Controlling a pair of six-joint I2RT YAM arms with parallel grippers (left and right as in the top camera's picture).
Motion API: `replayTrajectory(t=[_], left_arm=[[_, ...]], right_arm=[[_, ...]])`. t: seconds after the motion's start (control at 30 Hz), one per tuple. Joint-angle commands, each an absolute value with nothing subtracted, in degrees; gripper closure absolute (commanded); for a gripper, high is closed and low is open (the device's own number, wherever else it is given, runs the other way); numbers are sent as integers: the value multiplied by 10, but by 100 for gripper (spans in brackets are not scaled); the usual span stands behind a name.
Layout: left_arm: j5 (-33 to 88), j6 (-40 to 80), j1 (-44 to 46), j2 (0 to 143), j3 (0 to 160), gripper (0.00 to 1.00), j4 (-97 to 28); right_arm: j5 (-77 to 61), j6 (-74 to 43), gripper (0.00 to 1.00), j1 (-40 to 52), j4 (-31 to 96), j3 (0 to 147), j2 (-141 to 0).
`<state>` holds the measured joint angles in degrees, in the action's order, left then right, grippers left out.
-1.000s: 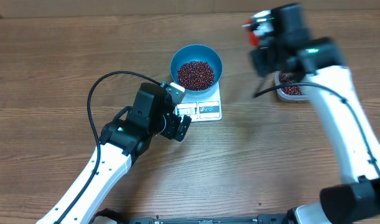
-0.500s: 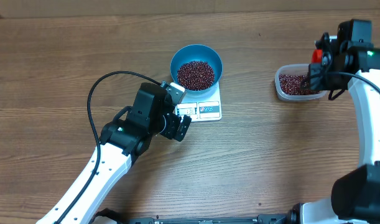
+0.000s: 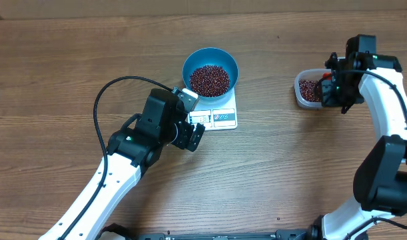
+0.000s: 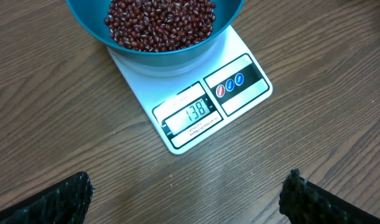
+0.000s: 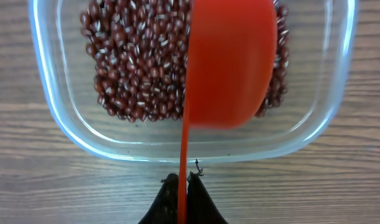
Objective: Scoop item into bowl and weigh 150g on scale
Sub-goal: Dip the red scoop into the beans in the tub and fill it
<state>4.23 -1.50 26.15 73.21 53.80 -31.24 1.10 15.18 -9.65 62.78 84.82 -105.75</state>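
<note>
Right now your right claw is clenched on the thin handle of the red scoop, at the bottom centre of the right wrist view. The scoop's cup hangs over the right half of the clear container, which fills the upper part of that frame with a layer of beans in it.

Your left claw is released wide and grasps nothing; only its dark fingertips show, in the lower corners of the left wrist view. Above them on the desk stands the scale, carrying the bowl, which holds a good heap of beans.

The display reads 138, so most of the weighing looks done and a small top-up is left. I judge the next scoop should be a light one, or you may overshoot 150.

You see the scoop from behind its cup, so you cannot tell whether it is loaded or whether it touches the beans below. The bowl is cut off at the top of the left wrist view, and overhead the right arm covers part of the container.
</note>
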Motion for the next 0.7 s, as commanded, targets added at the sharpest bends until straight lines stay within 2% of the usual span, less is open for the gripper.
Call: replayTrajectory(t=[0.0, 0.67], left_arm=[[39, -17, 259, 735, 536, 0, -311], [39, -17, 259, 735, 536, 0, -311]], right_arm=[[-16, 173, 96, -94, 631, 847, -1069], [-87, 215, 96, -86, 580, 791, -1075]])
